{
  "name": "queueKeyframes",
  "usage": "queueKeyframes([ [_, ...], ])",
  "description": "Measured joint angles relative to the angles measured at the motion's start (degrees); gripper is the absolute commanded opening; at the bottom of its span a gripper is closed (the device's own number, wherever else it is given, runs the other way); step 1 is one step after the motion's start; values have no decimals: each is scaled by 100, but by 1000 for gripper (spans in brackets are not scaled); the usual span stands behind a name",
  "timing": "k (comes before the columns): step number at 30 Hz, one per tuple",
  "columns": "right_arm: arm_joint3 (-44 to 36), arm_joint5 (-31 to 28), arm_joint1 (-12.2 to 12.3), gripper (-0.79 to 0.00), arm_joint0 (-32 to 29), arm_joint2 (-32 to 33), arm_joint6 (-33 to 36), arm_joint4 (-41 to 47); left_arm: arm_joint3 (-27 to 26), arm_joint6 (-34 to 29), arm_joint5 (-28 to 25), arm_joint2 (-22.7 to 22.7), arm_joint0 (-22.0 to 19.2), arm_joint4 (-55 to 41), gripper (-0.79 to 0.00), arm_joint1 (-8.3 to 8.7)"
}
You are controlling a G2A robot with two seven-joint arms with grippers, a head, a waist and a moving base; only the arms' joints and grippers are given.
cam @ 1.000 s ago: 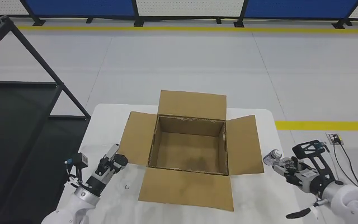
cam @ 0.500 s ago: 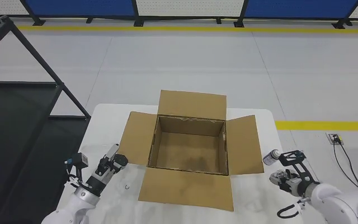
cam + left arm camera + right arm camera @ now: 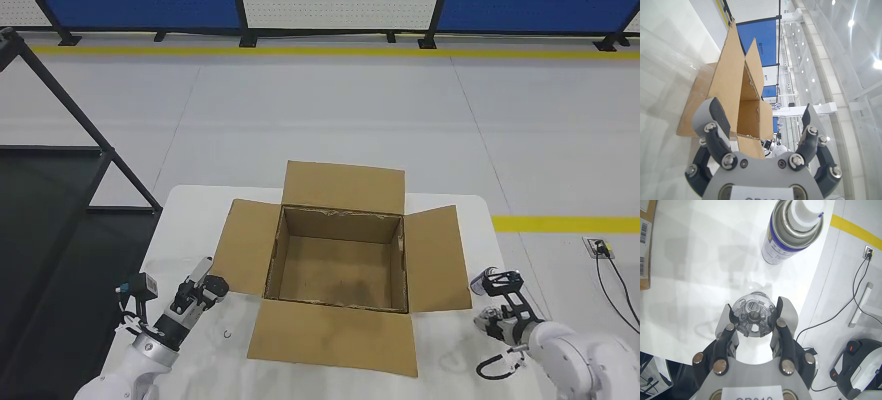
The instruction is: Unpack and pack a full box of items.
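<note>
Open cardboard box [image 3: 337, 270] at centre of table [image 3: 190, 215], right gripper [image 3: 753, 315] clamped on what looks like a toothed metal hub [image 3: 752, 318] right of it, spray can [image 3: 789, 232] upright just beyond, left gripper [image 3: 762, 111] wide open, empty, at left.

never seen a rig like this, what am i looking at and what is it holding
It is a robot with two arms working at a white table. The top view looks down from a camera on the robot, above its arms; the other two pictures come from a camera on each wrist, so you see that arm's own jaws. On the table stands an open cardboard box, flaps folded out, with nothing visible inside. Beside its right flap stands a spray can, upright. The right arm has its jaws shut on a small round metal part with notches, near the can. The left arm sits by the box's left flap with its jaws open and empty.
</note>
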Motion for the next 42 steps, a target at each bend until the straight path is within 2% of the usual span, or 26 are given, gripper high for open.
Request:
queueKeyframes([
  [6,273,-20,32,-785,216,-93,0,31,0,0,0,0,0,0,0,0],
  [9,382,-17,48,-573,296,-135,35,46,0,0,0,0,0,0,0,0],
  [12,468,-14,64,-434,362,-174,46,49,0,0,0,0,0,0,0,0],
  [14,499,-12,74,-249,379,-185,42,65,0,0,0,0,0,0,0,0],
  [16,514,-3,85,-123,381,-186,35,87,0,0,0,0,0,0,0,0],
  [19,508,3,103,-15,350,-166,16,137,0,0,0,0,0,0,0,0],
  [26,234,-16,154,0,132,105,-146,442,0,0,0,0,0,0,0,0],
  [31,-221,-80,197,0,-188,628,-406,1068,0,0,0,0,0,0,0,0],
  [37,-764,-722,244,0,-728,1369,-815,2403,0,0,0,0,0,0,0,0],
  [39,-922,-988,268,0,-881,1439,-799,2635,0,0,0,0,0,0,0,0],
  [42,-1092,-1048,289,0,-953,1265,-769,2580,0,0,0,0,0,0,0,0],
])
